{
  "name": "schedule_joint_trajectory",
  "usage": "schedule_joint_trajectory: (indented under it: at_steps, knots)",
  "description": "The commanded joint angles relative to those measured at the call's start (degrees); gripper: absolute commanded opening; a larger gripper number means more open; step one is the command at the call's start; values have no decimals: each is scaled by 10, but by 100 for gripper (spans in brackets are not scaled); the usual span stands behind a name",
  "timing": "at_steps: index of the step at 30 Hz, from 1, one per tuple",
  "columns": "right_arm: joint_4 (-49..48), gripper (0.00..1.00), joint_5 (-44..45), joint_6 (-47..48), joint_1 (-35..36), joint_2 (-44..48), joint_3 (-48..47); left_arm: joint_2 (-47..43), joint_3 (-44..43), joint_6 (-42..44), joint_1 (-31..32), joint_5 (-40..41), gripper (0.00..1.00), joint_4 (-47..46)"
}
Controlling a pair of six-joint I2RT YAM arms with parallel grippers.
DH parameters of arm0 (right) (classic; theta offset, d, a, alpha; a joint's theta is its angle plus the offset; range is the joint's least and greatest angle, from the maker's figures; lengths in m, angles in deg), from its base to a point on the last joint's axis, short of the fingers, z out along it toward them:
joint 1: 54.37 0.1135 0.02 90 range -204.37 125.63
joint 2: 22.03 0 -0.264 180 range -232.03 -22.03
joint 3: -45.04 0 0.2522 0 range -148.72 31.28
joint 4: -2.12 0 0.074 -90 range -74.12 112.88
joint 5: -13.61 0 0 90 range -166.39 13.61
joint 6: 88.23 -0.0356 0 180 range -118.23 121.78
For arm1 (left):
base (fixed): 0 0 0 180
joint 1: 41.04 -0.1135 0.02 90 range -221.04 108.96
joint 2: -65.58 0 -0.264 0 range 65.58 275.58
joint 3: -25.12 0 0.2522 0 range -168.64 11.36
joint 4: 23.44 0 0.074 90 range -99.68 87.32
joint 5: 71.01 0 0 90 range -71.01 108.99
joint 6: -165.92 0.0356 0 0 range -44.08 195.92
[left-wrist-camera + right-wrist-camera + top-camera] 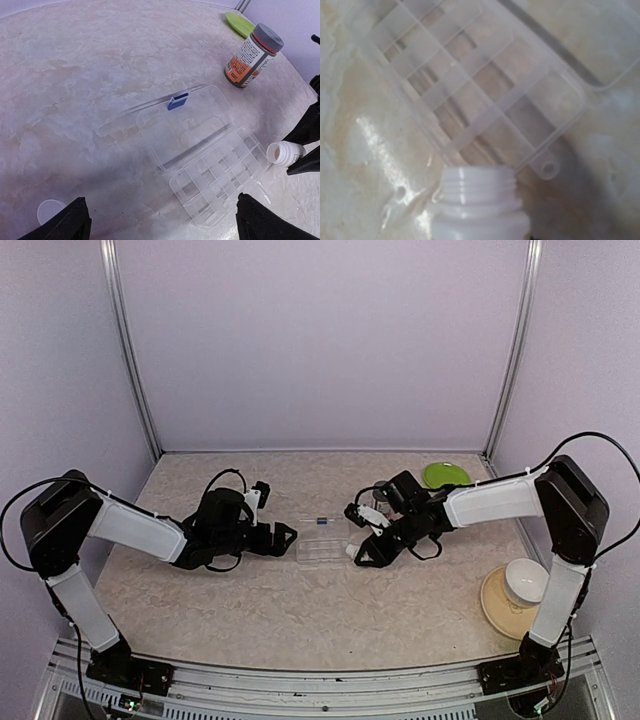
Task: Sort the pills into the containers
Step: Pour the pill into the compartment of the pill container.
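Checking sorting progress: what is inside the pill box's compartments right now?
The compartments look empty: only the marbled table shows through the clear pill box. The white bottle beside it hides its own contents.

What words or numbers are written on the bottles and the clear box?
Nothing here can be read.
The bottle with the grey cap: its orange and white label has print, but it is too small and blurred to read.
The white bottle: no writing shows.
The clear pill box: no writing shows.

Overhead and wrist views share the containers [325, 544].
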Motion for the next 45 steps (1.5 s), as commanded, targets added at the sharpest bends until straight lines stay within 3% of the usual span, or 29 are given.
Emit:
schedule_joint_trajectory:
  at_steps: [1,45]
  knots:
    - [26,19,14,8,8,-6,-18,6,-4,2,2,-4,99,-9]
    - [141,20,42,24,19,-40,-94,9,-6,2,2,-4,99,-9]
